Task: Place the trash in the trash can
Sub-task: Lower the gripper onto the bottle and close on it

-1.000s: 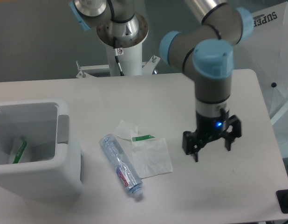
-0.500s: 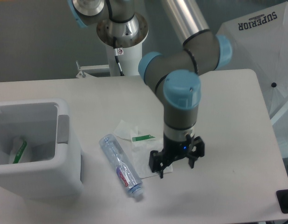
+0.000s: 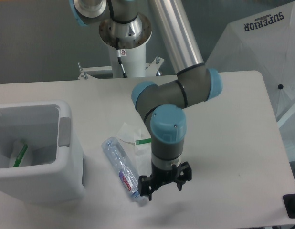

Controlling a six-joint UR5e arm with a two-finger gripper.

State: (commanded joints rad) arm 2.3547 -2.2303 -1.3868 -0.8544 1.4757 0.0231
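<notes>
Tool (image 3: pixel 164 182) fingers apart, empty, hovering beside bottle (image 3: pixel 122 168) cap end. You shift left over bottle's middle, straddle its width, descend, then carry to trash can (image 3: pixel 66 143).

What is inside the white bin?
Inside the bin a pale item with a green strip leans against the left inner wall. The near wall hides the bottom, so more may lie there.

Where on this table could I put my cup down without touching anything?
Bare patches: the right side, between the arm and the table edge; the back strip behind the bin; and the front right corner. It is crowded in the middle, where the bottle, bag and open gripper sit close together.
</notes>
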